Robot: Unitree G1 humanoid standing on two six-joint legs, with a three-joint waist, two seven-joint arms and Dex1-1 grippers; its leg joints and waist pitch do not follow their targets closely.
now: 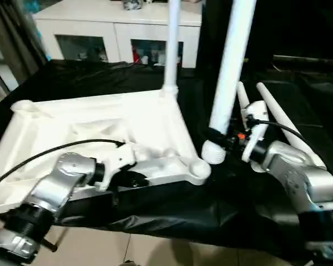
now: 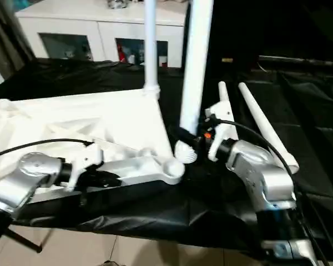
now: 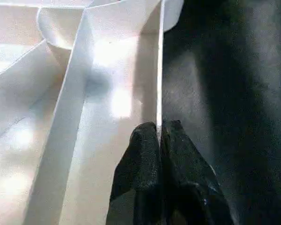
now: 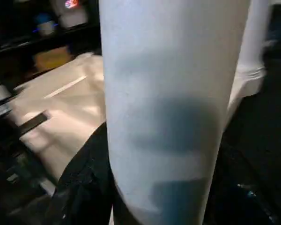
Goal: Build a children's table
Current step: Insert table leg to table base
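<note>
The left hand [image 3: 158, 136] is pinched on the upturned tabletop [image 1: 100, 119]'s thin rim; the right hand [image 1: 225, 139] clamps a light, stiff, likely slippery leg [image 1: 230, 83] just above its lower end.

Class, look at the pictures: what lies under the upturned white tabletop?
A black cloth lies under the tabletop, spreading past its edges. Whatever supports the cloth is covered and cannot be seen.
</note>
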